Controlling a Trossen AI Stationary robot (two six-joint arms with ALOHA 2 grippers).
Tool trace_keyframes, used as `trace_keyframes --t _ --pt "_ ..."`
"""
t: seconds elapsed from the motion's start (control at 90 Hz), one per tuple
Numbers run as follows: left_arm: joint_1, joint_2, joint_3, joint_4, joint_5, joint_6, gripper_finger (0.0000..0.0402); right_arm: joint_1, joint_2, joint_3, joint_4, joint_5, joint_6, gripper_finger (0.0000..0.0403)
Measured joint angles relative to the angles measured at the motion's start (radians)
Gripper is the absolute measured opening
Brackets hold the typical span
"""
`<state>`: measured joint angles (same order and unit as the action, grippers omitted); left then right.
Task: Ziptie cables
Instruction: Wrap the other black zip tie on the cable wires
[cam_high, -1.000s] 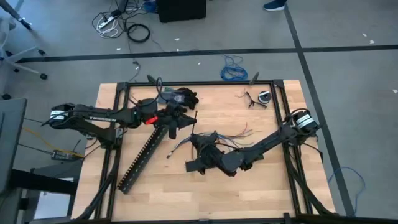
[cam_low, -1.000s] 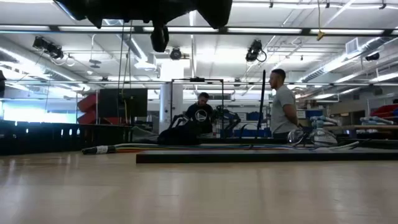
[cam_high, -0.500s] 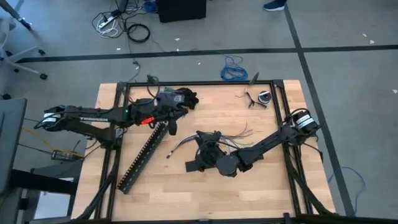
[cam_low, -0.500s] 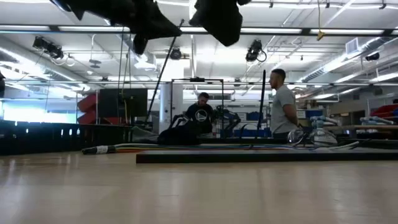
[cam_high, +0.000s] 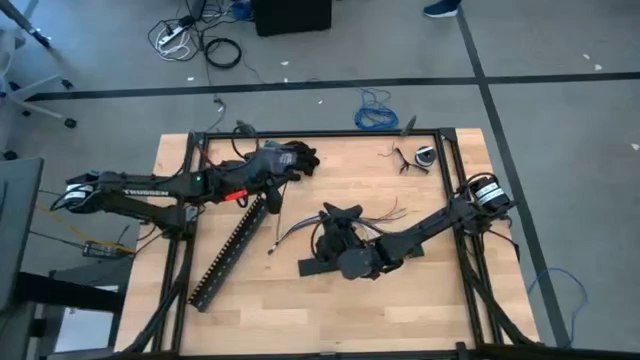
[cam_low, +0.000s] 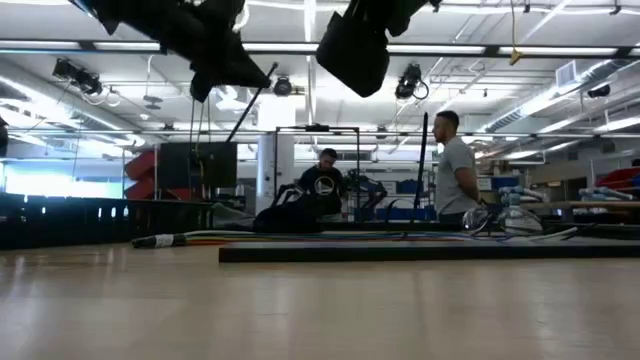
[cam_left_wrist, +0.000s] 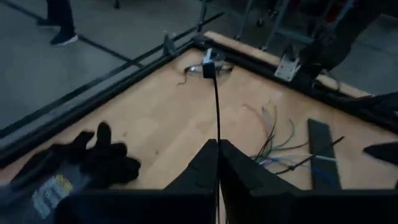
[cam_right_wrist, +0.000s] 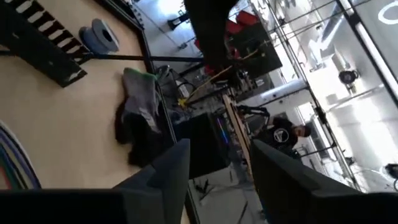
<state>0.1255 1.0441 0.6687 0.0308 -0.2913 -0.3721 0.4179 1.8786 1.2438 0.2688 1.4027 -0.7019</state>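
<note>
The cables (cam_high: 375, 215), thin blue, green, white and grey wires with fanned ends (cam_left_wrist: 273, 140), lie on the wooden table's middle. My left gripper (cam_high: 271, 203) hangs above the table left of them, shut on a thin black ziptie (cam_left_wrist: 216, 99) that also shows in the low view (cam_low: 252, 100). A second thin black strip (cam_left_wrist: 308, 157) lies by the cables. My right gripper (cam_high: 338, 222) hovers over the cables' left part, open (cam_right_wrist: 214, 165) with nothing between its fingers. My left gripper pinches the ziptie near one end (cam_left_wrist: 217, 144) between its two shut fingers. The strip runs across the fingers at the tips, hanging down at a slant. It is lifted clear of the table.
A long black slotted duct (cam_high: 232, 248) lies slantwise at the left. A flat black bar (cam_high: 312, 266) lies near the cables. Black gloves (cam_high: 293, 157) and a tape roll (cam_high: 425, 155) sit by the far edge. People stand in the room behind the table.
My left gripper has drawn back toward the table's left and far edge, and risen with the ziptie, whose free end now hangs higher. My right gripper has shifted a little toward the right and far edge above the cables and has tipped upward.
</note>
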Motion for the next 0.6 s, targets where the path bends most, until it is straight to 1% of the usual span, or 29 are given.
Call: trace_keyframes --t 0.056,0.111,0.178,0.222,0.289,0.344,0.389,0.444,0.6 --pt "0.004 -0.023 -0.030 0.058 0.000 -0.026 0.0000 0.000 0.000 0.000 -0.028 0.003 0.024 0.0147" --pt "0.007 -0.059 -0.067 0.076 -0.002 -0.052 0.0000 0.000 -0.005 0.000 -0.074 0.008 0.063 0.0141" --pt "0.012 -0.110 -0.114 0.114 -0.024 -0.067 0.0000 0.002 -0.015 0.000 -0.151 0.001 0.148 0.0132" --pt "0.013 -0.152 -0.157 0.146 -0.045 -0.084 0.0000 0.004 -0.027 0.000 -0.219 -0.029 0.227 0.0127" --pt "0.013 -0.208 -0.227 0.202 -0.070 -0.106 0.0000 0.005 -0.055 0.000 -0.343 -0.142 0.381 0.0119" --pt "0.013 -0.249 -0.283 0.247 -0.083 -0.101 0.0000 0.006 -0.079 0.000 -0.428 -0.286 0.516 0.0114" --pt "0.013 -0.281 -0.323 0.268 -0.108 -0.083 0.0000 0.000 -0.094 0.000 -0.482 -0.394 0.590 0.0112" --pt "0.013 -0.311 -0.358 0.277 -0.142 -0.078 0.0000 -0.007 -0.099 0.000 -0.506 -0.494 0.643 0.0112" --pt "0.012 -0.332 -0.428 0.333 -0.184 -0.077 0.0000 -0.031 -0.099 0.000 -0.481 -0.658 0.687 0.0111"
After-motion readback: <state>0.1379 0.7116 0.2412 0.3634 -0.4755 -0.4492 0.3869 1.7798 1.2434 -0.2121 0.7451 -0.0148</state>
